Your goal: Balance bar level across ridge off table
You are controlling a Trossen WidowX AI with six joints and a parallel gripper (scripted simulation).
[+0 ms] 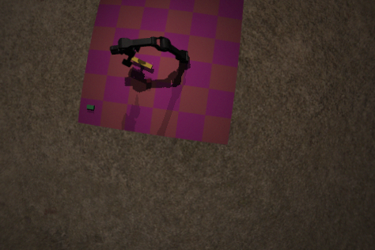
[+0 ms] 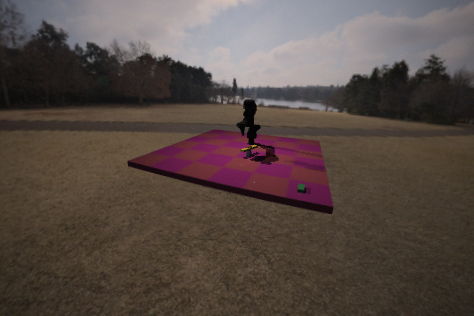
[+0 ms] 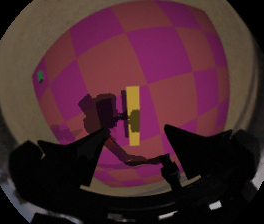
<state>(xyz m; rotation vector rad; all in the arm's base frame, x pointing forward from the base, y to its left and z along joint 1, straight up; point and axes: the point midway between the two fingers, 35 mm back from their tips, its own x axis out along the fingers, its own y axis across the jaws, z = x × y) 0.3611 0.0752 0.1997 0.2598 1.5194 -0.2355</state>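
The yellow bar (image 1: pixel 147 65) (image 2: pixel 248 148) (image 3: pixel 133 95) lies across the top of the small grey-green ridge (image 2: pixel 248 154), with both ends off the table. It looks about level, though it is small in the top and exterior views. Its shadow falls beside it on the table. The ridge is mostly hidden under the bar from above. My gripper (image 1: pixel 132 56) (image 2: pixel 247 139) (image 3: pixel 135 129) is wide open and empty, above the bar and apart from it. In the wrist view the bar shows beyond and between the spread fingertips.
A small green block (image 1: pixel 90 107) (image 2: pixel 301 188) (image 3: pixel 40 76) lies near one corner of the checkered pink and purple table (image 1: pixel 215 104) (image 2: pixel 232 175) (image 3: pixel 103 60). The arm (image 1: pixel 160 43) arches over the table beside the bar, casting dark shadows around the ridge.
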